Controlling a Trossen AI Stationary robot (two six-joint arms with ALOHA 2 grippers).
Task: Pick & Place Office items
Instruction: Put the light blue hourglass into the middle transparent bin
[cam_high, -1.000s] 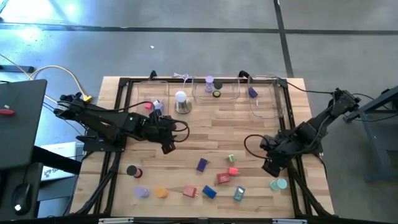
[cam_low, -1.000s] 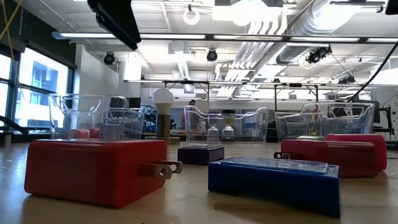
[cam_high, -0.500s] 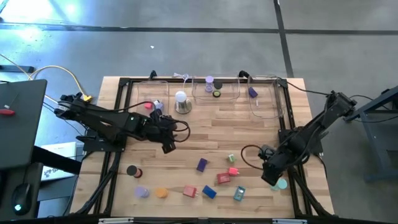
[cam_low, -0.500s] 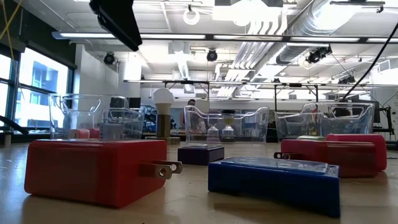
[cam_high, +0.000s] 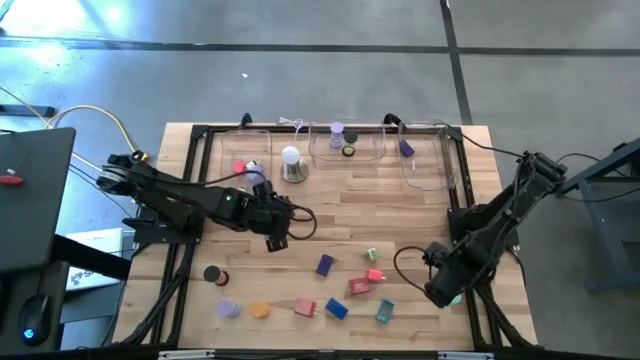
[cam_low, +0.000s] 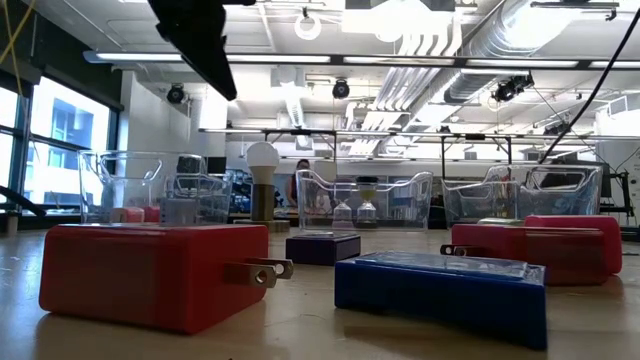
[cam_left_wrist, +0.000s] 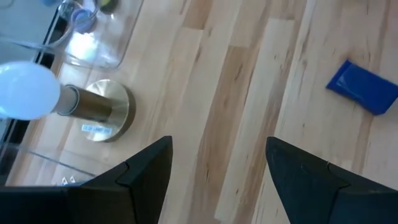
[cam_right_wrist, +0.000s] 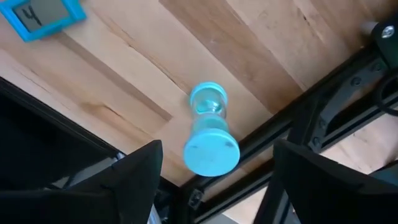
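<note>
From overhead I find the right gripper (cam_high: 441, 292) covering most of the teal hourglass (cam_right_wrist: 209, 138); the clear trays' (cam_high: 346, 146) contents are too small to identify.

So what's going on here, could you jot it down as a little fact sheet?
Setting: wooden table with two dark robot arms
Left gripper: fingers open, empty, above the table's middle, nothing between them
Right gripper: fingers open, above the teal hourglass near the right edge, not gripping it
Loose items: red plug block, blue flat block and others along the near edge
Back row: clear plastic trays, white dome lamp on metal base
</note>
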